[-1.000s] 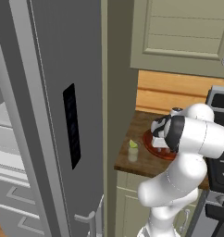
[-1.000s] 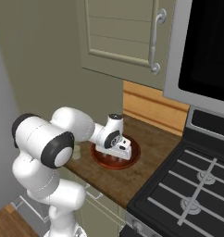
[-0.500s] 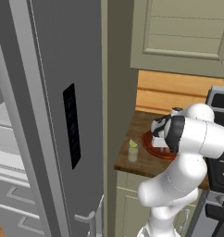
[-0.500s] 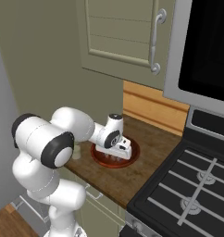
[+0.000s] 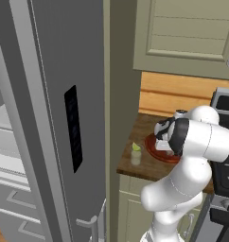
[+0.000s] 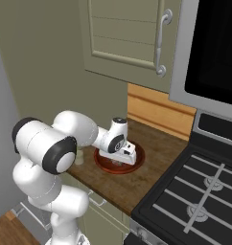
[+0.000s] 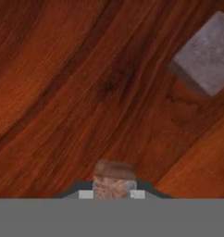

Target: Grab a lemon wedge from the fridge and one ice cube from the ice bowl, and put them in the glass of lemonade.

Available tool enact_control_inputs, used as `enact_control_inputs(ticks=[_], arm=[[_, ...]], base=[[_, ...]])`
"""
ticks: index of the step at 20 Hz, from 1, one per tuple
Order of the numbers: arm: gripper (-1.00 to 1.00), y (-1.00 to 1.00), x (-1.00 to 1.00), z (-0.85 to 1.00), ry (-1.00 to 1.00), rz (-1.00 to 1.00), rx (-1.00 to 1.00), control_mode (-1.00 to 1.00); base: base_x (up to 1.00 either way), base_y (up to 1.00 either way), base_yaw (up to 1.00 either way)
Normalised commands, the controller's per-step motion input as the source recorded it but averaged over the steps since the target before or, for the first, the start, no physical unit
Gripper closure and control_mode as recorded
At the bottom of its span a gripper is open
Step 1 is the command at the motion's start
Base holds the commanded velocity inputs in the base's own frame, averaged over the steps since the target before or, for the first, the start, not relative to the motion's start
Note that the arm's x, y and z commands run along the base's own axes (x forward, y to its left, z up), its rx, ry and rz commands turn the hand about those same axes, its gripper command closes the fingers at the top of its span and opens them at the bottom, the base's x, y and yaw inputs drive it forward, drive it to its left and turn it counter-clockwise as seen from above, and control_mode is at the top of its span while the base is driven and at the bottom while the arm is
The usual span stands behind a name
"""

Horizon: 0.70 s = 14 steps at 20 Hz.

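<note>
Down inside the ice bowl (image 6: 137, 160), the gripper (image 7: 113, 185) has its tips pinched on a small translucent ice cube (image 7: 113, 179) against glossy reddish wood grain. Another grey cube (image 7: 205, 54) lies at two o'clock. On the brown counter (image 5: 149, 165), the glass of lemonade (image 5: 136, 154) stands at nine o'clock of the bowl, beside the matte grey fridge (image 5: 50, 94).

Brown wood counter (image 5: 135, 166) — glass of lemonade (image 5: 136, 153) beside ice bowl (image 5: 154, 150).

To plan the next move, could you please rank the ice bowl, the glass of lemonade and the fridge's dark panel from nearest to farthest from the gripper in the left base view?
1. ice bowl, beneath the gripper.
2. glass of lemonade, to its left on the counter.
3. dark panel, far left on the fridge door.
</note>
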Motion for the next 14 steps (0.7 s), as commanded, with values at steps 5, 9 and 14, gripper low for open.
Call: enact_control_inputs(ticks=[5,9,14], arm=[[1.0,0.0,-0.1,0.13,-0.15,0.0,0.02,-1.0],[1.0,0.0,-0.06,0.45,-0.22,0.0,0.1,-1.0],[1.0,0.03,0.0,0.35,-0.12,0.0,0.05,-1.0]], base=[[0.0,0.0,0.0],[0.0,0.0,0.0],[0.0,0.0,0.0]])
